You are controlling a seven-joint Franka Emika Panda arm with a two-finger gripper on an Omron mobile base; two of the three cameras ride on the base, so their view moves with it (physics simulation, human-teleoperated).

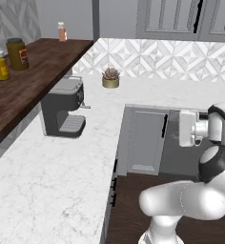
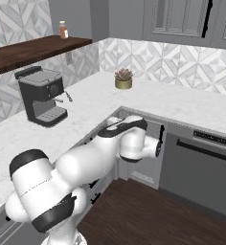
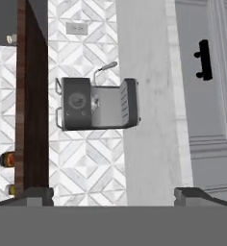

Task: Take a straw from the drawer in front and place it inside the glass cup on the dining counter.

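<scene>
The end effector (image 3: 113,197) has its two dark fingertips (image 3: 38,196) spread well apart, gripping nothing, aimed at the grey boxy espresso machine (image 3: 97,103) on the white marble bench (image 1: 52,176) by the patterned wall. A small potted succulent (image 1: 110,77) sits near the bench's back corner. A grey panelled cabinet door with a black handle (image 3: 203,59) lies beside it.

No readable text; jar (image 1: 18,54) labels and dishwasher (image 2: 203,167) control strip too blurred
</scene>
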